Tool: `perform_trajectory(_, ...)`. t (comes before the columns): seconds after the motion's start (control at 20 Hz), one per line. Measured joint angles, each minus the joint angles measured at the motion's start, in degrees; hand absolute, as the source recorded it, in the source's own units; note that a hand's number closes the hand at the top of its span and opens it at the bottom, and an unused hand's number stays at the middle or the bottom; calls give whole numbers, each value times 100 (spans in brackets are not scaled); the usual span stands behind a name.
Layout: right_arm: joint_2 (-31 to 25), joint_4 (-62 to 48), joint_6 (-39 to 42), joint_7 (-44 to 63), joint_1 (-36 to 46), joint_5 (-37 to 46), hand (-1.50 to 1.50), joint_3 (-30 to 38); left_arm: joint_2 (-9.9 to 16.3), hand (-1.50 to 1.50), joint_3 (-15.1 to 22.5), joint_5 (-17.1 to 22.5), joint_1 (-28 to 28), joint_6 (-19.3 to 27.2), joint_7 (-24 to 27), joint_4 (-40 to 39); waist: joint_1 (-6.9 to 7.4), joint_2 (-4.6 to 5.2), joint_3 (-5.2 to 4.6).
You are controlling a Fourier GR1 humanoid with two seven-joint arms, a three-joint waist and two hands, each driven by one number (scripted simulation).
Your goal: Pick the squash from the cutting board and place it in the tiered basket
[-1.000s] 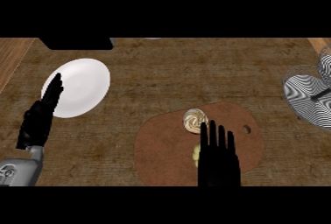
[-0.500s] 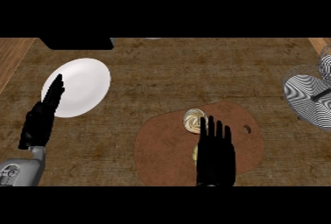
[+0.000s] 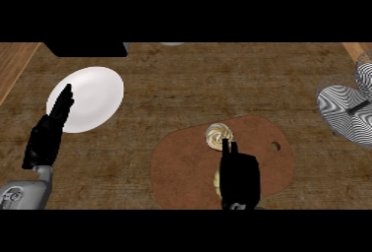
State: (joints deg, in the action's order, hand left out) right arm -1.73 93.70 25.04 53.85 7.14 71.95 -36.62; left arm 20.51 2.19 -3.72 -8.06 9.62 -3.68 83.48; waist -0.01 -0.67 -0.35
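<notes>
At the bench's near edge the right robot hand (image 3: 239,178) hangs over the brown cutting board (image 3: 181,172), its dark back toward the camera; two fingers point straight away from the robot, and whether the others are spread or curled cannot be told from here. The squash (image 3: 219,136) lies on the board's near half, yellowish; a separate pale cream thing, swirled and ridged, lies on the far half. Only a pale strip of the squash shows along the hand's left side, so the hand covers most of its length; whether they touch is not clear. The board has a small hole (image 3: 275,146) near its right edge. At the bench's near left corner the left robot hand (image 3: 48,136) rests open, fingers straight and close together, its tips overlapping a white plate (image 3: 91,96). At the right edge stands the black-and-white striped basket (image 3: 341,106), well apart from the squash.
</notes>
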Motion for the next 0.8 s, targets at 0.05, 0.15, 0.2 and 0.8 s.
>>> perform_trajectory(0.05,15,-27,-49,41,-5,12,150,-60,-39,0,2,-53,24,22,5,22,-5,-5,-3)
perform_trajectory(0.15,28,102,-128,82,-123,-29,150,-106,-83,0,-35,-95,-8,8,7,-10,-13,4,1)
perform_trajectory(0.2,31,78,-235,158,-87,-128,150,-126,-94,0,-56,-113,-7,-6,74,-71,-14,6,-1)
perform_trajectory(0.8,125,459,-1320,607,689,-744,150,1258,-195,0,-121,-194,-67,-130,54,11,114,158,46)
